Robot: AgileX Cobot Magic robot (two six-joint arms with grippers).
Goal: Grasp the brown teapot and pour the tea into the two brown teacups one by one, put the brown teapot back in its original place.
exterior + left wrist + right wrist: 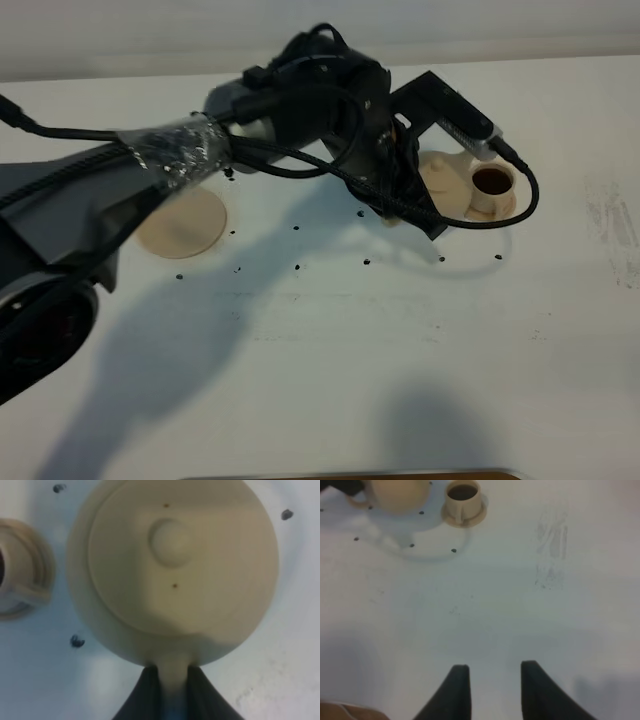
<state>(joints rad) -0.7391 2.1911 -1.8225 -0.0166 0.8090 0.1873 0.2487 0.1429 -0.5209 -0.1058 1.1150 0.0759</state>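
On the white table (330, 360), at the left of the exterior high view, lies the flat round beige disc (182, 224), bare, partly overlapped by the left arm (150, 160) above it. That arm reaches across the middle toward the right.

Left gripper (174, 690): the wrist view shows its two dark fingers (142, 695) pinching the loop handle (173, 675) of the brown teapot (175, 570), one finger on either side. The teapot body extends directly ahead of the fingertips, lid on, knob (171, 541) centred. In the exterior view the teapot (443, 178) is mostly hidden under the wrist; only a pale part shows (whether it is lifted clear of the table cannot be told).

Just beside the teapot, to its right in the exterior view, stands one teacup (492, 188) on its small saucer (508, 205), holding dark liquid. Another cup and saucer appear at the edge of the left wrist view (20, 570). Small dark specks (297, 268) are scattered on the table around this group.

Right gripper (495, 672): fingers spread apart, nothing between them, above bare table. The teapot (400, 495) and filled teacup (463, 500) lie well apart from it, far ahead.
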